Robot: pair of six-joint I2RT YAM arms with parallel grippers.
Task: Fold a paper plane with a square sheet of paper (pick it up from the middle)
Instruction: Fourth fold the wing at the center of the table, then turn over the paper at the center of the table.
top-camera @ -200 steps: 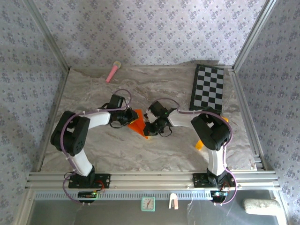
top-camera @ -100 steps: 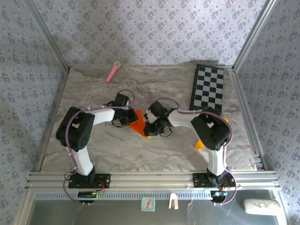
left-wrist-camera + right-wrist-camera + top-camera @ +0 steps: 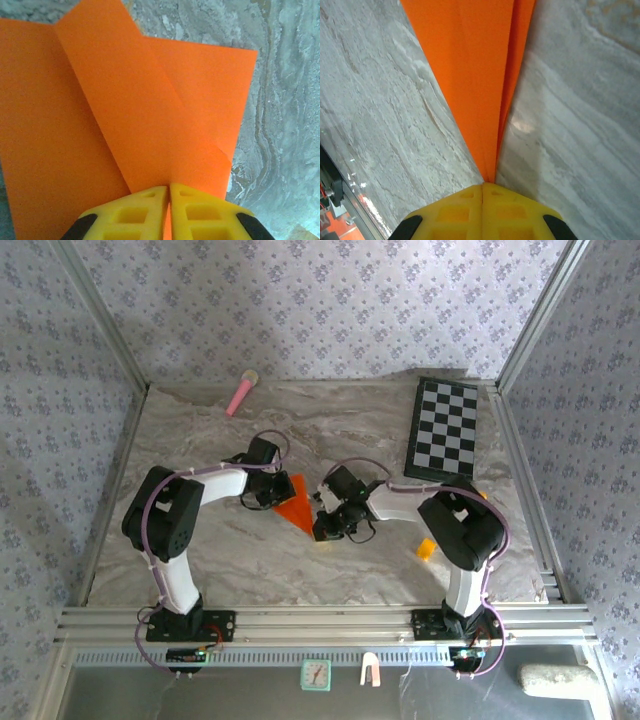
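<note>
A pink stick (image 3: pixel 241 392) lies toward 11 o'clock on the table (image 3: pixel 200 435). Near the middle, the left gripper (image 3: pixel 277 495) has its yellow fingers (image 3: pixel 135 215) pinched together on the wide end of the orange paper plane (image 3: pixel 293 504). The plane lies flat with its nose toward 5 o'clock. The right gripper (image 3: pixel 320 530) is shut, with its fingertips at that nose. A checkerboard (image 3: pixel 443 428) sits at 2 o'clock.

right tool (image 3: pixel 483 186): shut, fingertips at paper plane (image 3: pixel 470 75) tip | marble table (image 3: pixel 580 125) beneath
</note>
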